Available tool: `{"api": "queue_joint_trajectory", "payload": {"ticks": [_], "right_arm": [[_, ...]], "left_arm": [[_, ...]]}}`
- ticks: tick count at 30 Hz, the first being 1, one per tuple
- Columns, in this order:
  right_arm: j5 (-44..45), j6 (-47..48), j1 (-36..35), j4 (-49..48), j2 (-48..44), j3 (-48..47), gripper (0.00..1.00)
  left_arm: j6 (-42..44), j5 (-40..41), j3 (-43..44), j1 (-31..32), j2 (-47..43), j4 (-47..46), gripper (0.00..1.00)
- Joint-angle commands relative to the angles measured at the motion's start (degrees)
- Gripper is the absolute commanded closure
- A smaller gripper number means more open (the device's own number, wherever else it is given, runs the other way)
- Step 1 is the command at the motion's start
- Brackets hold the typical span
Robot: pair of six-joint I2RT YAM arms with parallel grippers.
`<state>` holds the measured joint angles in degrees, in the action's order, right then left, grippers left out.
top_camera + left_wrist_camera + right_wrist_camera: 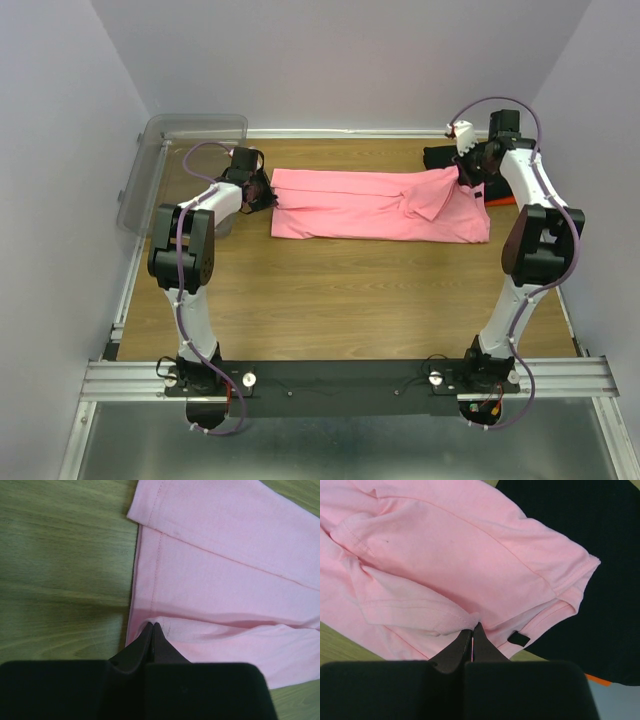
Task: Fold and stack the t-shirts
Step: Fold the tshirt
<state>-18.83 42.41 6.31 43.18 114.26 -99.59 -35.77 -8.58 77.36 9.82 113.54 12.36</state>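
A pink t-shirt (360,205) lies folded lengthwise on the surface (340,300). The left hand (151,625) and the right hand (472,627) each pinch its cloth.

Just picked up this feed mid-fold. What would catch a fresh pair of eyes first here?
The pink t-shirt stands out first, a long folded strip lying across the far half of the table. The left fingers are pinched on its left end and the right fingers on its right end. Next comes a folded black shirt just beyond that right end, and a clear bin at the far left corner.
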Motion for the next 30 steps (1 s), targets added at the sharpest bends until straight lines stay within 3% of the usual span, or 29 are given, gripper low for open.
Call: {"api": "queue_joint_trajectory", "payload": {"ticks": [1,19,30], "right_arm": [[0.7,-1.5,-0.9,0.0,1.6,-2.3,0.98],[4.2,-2.2,-1.6,-0.1,3.6,-3.6,0.98],[6.0,-5.1,-1.6,-0.9,4.8,-5.2,0.93]], "left_arm": [[0.9,0.3,1.6,-0.2,1.2,-0.3,1.00],[0.9,0.5,1.7,-0.2,1.2,-0.3,1.00],[2.2,-1.7,1.0,-0.3,-0.2,-2.2,0.97]]}}
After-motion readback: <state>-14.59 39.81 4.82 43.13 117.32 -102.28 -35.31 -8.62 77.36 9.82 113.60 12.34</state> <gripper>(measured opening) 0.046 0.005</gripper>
